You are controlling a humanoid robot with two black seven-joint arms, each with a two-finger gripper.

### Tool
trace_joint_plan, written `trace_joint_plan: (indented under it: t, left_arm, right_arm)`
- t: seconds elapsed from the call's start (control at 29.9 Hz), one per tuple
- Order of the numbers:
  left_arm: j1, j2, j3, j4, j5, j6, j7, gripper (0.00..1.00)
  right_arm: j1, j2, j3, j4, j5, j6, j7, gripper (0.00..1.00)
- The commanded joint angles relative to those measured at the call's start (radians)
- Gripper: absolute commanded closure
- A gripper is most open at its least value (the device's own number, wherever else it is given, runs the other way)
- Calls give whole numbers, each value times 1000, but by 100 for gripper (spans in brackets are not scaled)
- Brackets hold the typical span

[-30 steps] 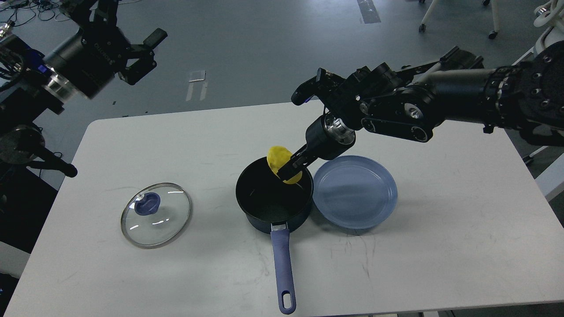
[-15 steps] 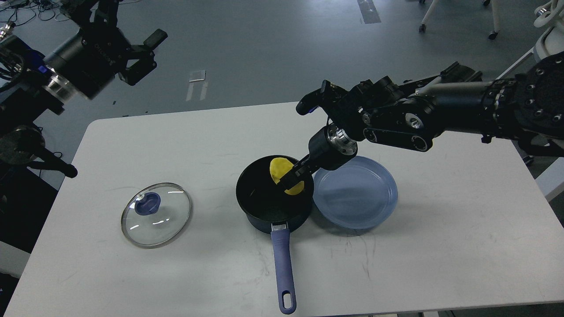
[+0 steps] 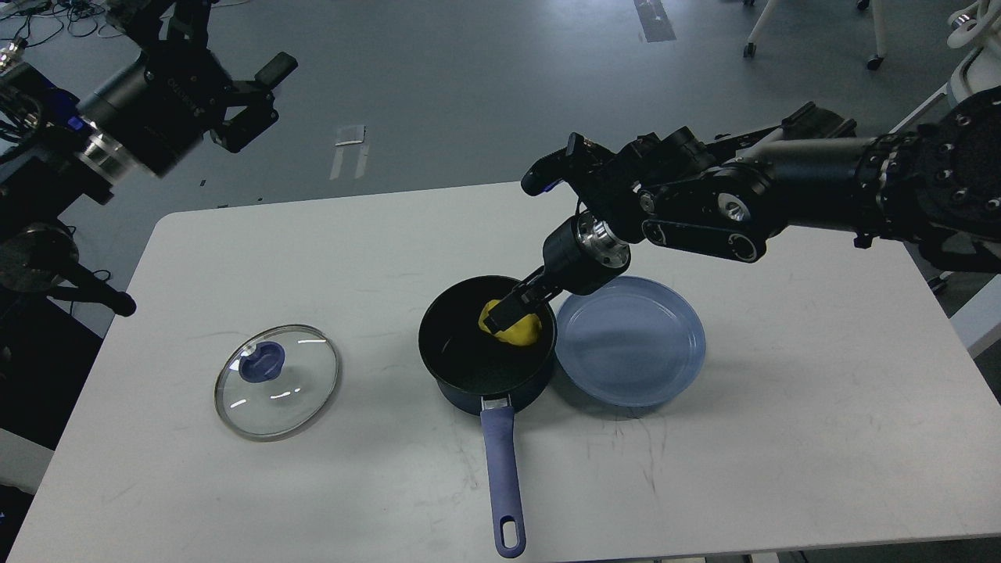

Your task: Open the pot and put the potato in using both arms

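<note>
Potato (image 3: 516, 328): inside saucepan (image 3: 469, 367), against right wall.
Right gripper (image 3: 508, 311): open, potato released, below rim.
Left gripper (image 3: 254, 98): fingers apart, raised, idle.
Glass lid (image 3: 278, 381): on table (image 3: 782, 438).
Advice: withdraw straight up, clear of rim.

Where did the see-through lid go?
In the head view, the glass lid lies flat on the white table, left of the open pot, apart from it, with its blue knob facing up.
</note>
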Motion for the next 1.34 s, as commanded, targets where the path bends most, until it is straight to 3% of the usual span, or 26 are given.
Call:
trace_joint_plan:
  t: [0.0,0.2,0.33,0.5,0.74,1.0,1.07,1.3]
  left_arm:
    - [3,0,0,-1,0,0,0,2]
    - [20,-2,0,-1,0,0,-2,2]
    - [44,-11,-2,0,0,-2,-2,2]
    - [86,-43,-17,2,0,-2,-5,2]
    - [171,-88,-63,31,6,-2,0,2]
    - [234,-140,-83,90,2,-3,-5,2]
    - [247,-155,-92,100,2,-3,-5,2]
    - [294,-187,-127,107,3,-3,-8,2]
  right_arm:
    - [12,-61,63,1,48,0,0,19]
    - [-22,-263,170,20,209,0,0,8]
    - [-147,-400,302,20,396,0,0,6]
    - [-369,-487,538,13,555,0,0,6]
    - [-701,-530,853,-1,732,-2,0,5]
    - [-919,-531,1086,2,757,0,0,4]
    - [-937,-531,1104,4,757,0,0,0]
    - [-957,-532,1111,8,757,0,0,0]
